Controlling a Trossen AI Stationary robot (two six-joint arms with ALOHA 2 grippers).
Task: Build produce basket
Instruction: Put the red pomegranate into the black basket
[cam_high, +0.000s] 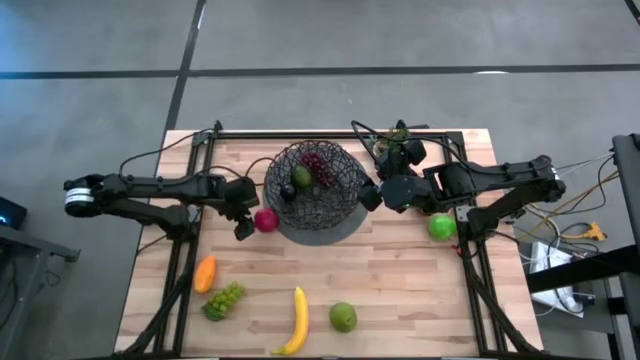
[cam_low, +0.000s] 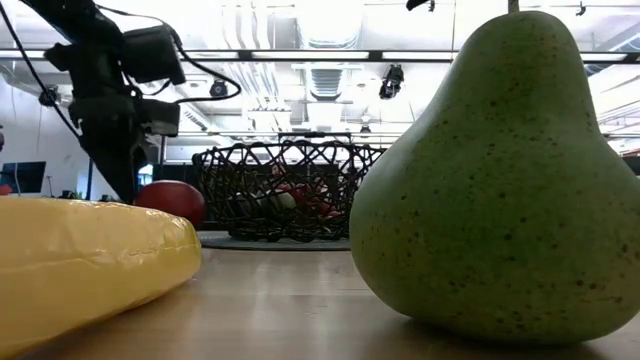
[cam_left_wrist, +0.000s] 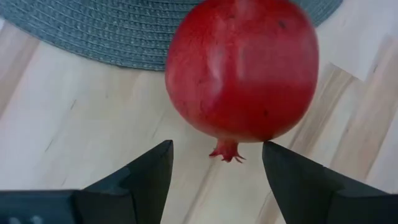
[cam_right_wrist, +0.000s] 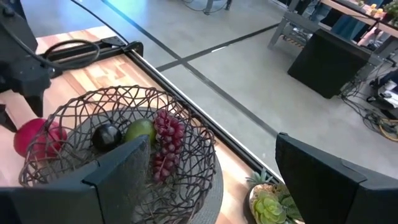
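Left of centre in the high view, the left gripper (cam_high: 243, 229) stands partly open, empty, at the red pomegranate (cam_high: 266, 220) beside the wire basket (cam_high: 315, 185); the right gripper (cam_high: 372, 195) is open too.

Overhead, tabletop-level, two wrist views; shared basket (cam_high: 316, 180).

Left hand (cam_high: 246, 222) low, fingers spread — right hand (cam_high: 372, 190) raised, fingers apart.

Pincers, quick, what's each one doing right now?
Left pincer: open, empty, fingers just short of the round red pomegranate on the table.
Right pincer: open, empty, beside the dark wire basket.
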